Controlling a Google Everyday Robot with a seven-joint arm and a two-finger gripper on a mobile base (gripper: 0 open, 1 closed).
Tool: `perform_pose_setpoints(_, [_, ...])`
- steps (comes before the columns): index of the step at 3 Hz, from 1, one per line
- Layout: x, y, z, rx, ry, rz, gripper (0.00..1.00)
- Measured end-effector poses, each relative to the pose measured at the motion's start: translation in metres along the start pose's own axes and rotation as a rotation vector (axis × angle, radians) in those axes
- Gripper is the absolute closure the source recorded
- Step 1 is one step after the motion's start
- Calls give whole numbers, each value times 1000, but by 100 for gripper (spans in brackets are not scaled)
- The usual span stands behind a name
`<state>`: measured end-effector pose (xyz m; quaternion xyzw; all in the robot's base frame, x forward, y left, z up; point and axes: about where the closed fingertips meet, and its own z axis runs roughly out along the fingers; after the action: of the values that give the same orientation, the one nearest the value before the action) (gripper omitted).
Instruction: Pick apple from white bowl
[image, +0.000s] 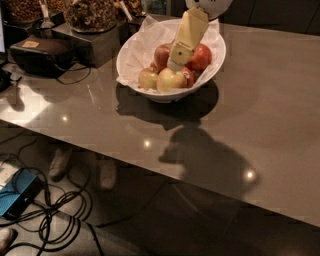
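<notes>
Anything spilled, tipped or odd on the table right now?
Nothing stands out. The white bowl sits upright on the table, the apples all lie inside it on the paper lining, and the hand is above them.

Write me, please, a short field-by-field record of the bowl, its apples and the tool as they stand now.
white bowl: on the table, paper-lined
tool: reaches down from above the bowl, tip over the fruit
apple: dull red, in the bowl, just left of the tool's tip; contact unclear
red apple: right of the tool
yellow-green apples: at the bowl's front
dark device: on the table, left of the bowl
</notes>
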<state>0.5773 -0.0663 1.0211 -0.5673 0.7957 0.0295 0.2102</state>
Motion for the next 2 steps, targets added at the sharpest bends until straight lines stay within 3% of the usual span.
perform_pose_setpoints(1, [-22, -12, 14, -55, -24, 21, 0])
perform_pose_setpoints(2, [-30, -19, 14, -36, -50, 20, 0])
